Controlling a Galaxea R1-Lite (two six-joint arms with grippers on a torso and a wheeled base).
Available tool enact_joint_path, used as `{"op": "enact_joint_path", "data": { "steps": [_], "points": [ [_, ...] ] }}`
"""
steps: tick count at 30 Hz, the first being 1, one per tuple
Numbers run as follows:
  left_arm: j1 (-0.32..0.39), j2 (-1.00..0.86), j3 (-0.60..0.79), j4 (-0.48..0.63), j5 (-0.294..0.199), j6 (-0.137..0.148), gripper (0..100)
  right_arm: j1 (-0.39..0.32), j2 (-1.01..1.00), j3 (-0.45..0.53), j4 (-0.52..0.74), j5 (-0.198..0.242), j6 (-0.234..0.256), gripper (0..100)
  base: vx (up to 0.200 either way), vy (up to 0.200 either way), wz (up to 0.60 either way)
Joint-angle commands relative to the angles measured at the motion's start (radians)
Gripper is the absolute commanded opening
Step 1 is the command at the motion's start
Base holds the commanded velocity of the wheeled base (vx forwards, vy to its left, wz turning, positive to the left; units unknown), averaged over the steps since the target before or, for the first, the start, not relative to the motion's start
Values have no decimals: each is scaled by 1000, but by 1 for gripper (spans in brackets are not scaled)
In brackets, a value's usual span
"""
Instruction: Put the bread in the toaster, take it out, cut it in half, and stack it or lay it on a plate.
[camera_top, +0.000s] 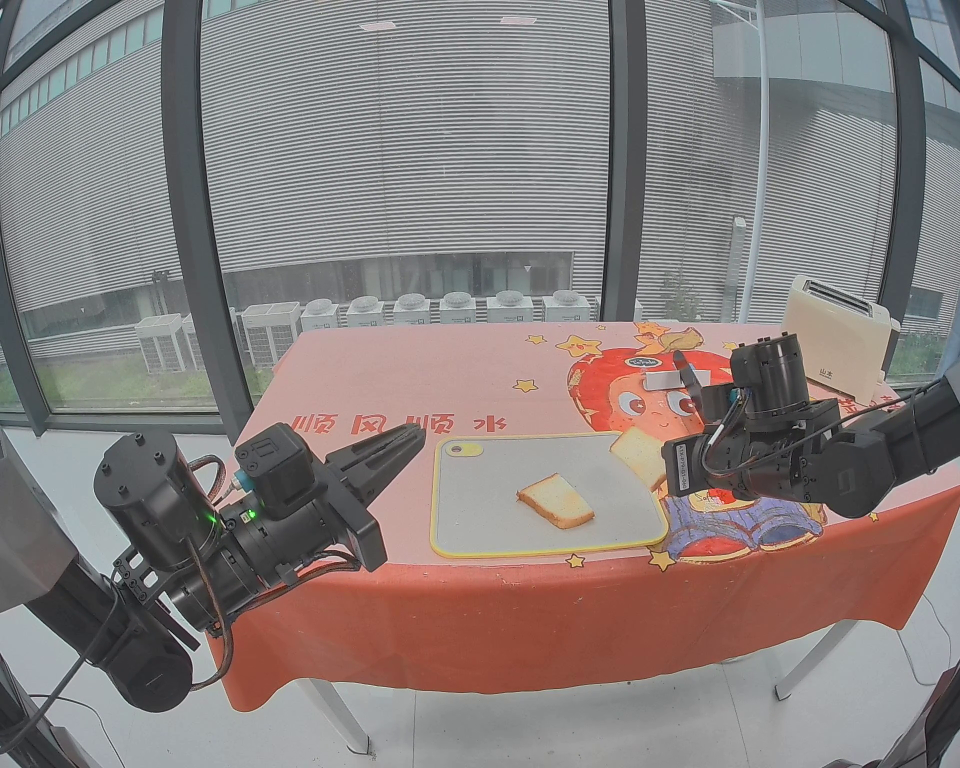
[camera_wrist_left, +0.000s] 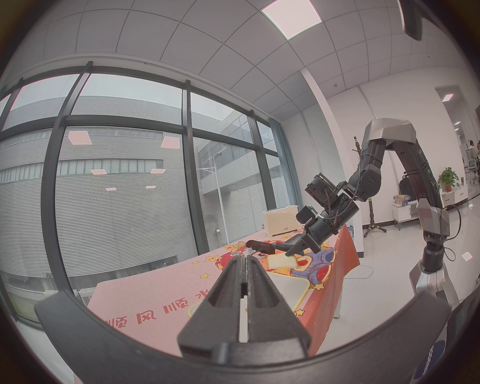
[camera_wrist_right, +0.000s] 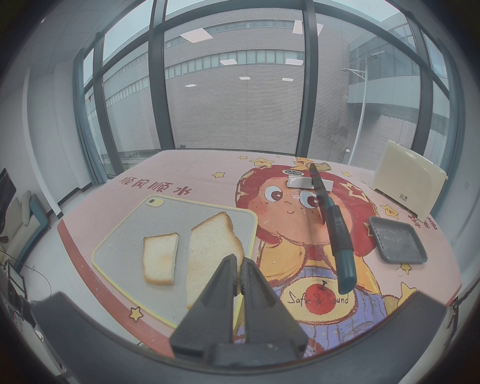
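A toasted bread half (camera_top: 556, 500) lies flat on the grey cutting board (camera_top: 480, 510). My right gripper (camera_top: 668, 468) is shut on the other bread half (camera_wrist_right: 212, 247), holding it tilted over the board's right edge. That held half (camera_top: 638, 455) also shows beside the lying half (camera_wrist_right: 160, 257). A dark square plate (camera_wrist_right: 397, 240) sits on the cloth near the cream toaster (camera_top: 838, 335). My left gripper (camera_top: 405, 442) is shut on nothing and hovers off the board's left side, above the table's front left.
A knife (camera_wrist_right: 332, 220) with a teal handle lies on the cloth between board and plate, its tip on a small grey piece (camera_wrist_right: 299, 182). The orange tablecloth (camera_top: 400, 390) is bare behind and left of the board. Windows stand close behind the table.
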Motion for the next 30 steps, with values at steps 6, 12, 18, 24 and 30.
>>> {"op": "enact_joint_path", "data": {
  "steps": [6, 12, 18, 24, 30],
  "points": [
    [0, -14, -22, -18, 4, -24, 0, 0, -116, 107, -12, 12, 20, 0, 0, 0, 0],
    [11, -14, -36, -18, 4, -25, 0, -9, -144, 157, -17, 4, 69, 0, 0, 0, 0],
    [13, -14, -24, -18, 5, -25, 0, 6, -221, 209, -19, 1, 79, 0, 0, 0, 0],
    [17, -10, -22, -18, 7, -25, 0, 22, -326, 284, -19, -1, 80, 0, 0, 0, 0],
    [37, 11, -16, -18, 4, -27, 0, 34, -379, 369, -35, -5, 75, 0, 0, 0, 0]
  ]
}}
